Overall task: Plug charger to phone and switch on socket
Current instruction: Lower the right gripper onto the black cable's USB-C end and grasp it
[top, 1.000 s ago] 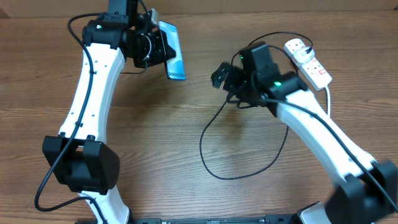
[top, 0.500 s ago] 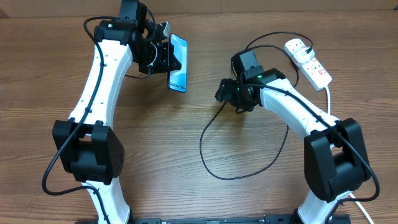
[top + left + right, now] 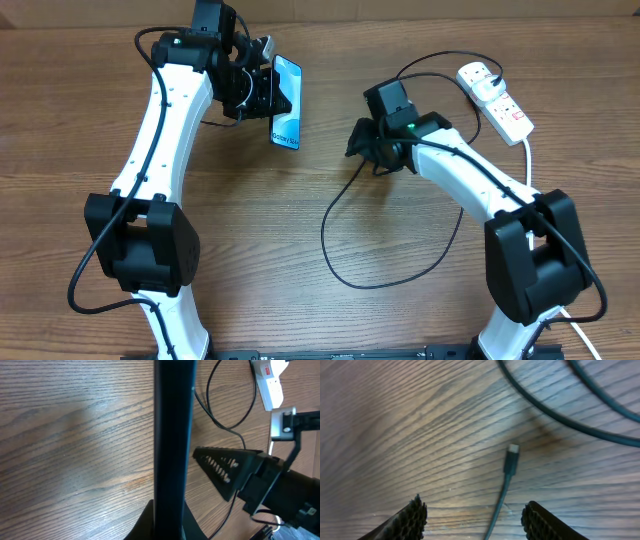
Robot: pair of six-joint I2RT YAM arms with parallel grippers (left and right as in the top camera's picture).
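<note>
Charger (image 3: 323,230), overhead: it is lying looped on the table (image 3: 60,150), on the arms' side of the socket (image 3: 495,97). The right gripper (image 3: 362,140) is settling over its free end, having swung round in the last second.
Phone (image 3: 285,103), overhead: the left gripper (image 3: 262,92) is clenching it in the air, well apart from the socket, and is staying put.
Left wrist: you are seeing the phone (image 3: 172,435) edge-on, with the socket (image 3: 267,382) beyond it. No connector is showing here.
Right wrist: only here are you getting the connector tip (image 3: 511,457). It is lying flat between spread fingers (image 3: 415,515) that are narrowing and touching nothing.
Meaning: the pickup is beginning, I judge; plugging and switching are still waiting.
</note>
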